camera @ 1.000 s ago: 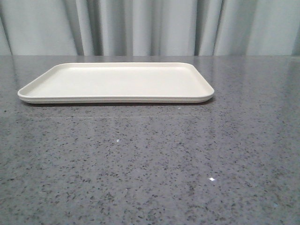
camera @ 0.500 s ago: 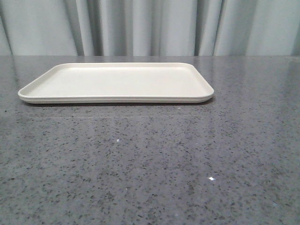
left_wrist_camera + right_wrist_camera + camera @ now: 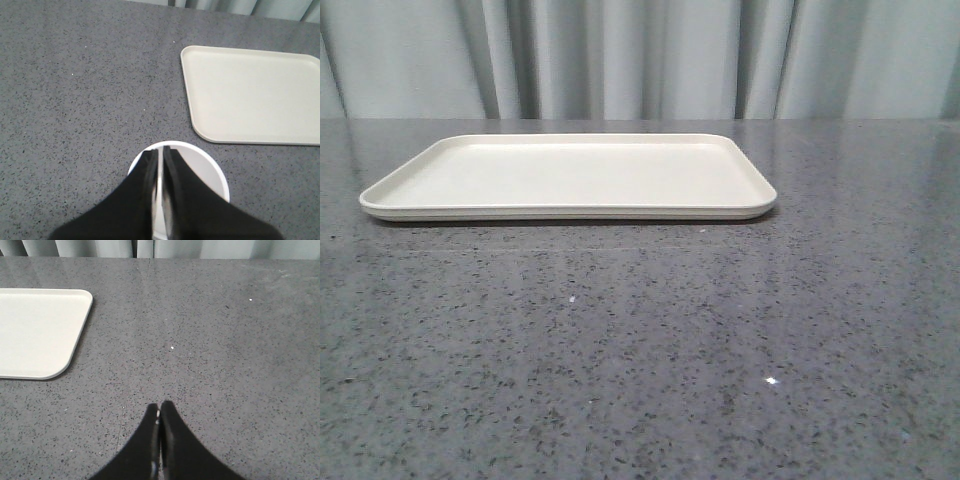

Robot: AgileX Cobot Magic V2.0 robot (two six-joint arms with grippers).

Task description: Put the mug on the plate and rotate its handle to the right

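Nothing moved in front view: plate (image 3: pixel 570 178) empty mid-bench toward far edge, left claw (image 3: pixel 161 165) pinching mug (image 3: pixel 215 172) rim near-left of it, right claw (image 3: pixel 159 412) closed empty; lift straight, clear plate rim.

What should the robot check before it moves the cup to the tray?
1. Plate bare and ready: ok, nothing lies on it.
2. Mug held: ok, it seems; the left gripper has its fingers pinched on the white rim.
3. Mug on the plate: not ok, it sits apart from the plate's near edge in the left wrist view.
4. Handle position: cannot tell, the fingers hide it.
5. Right gripper out of the way: ok, shut over bare table, off to the plate's side.
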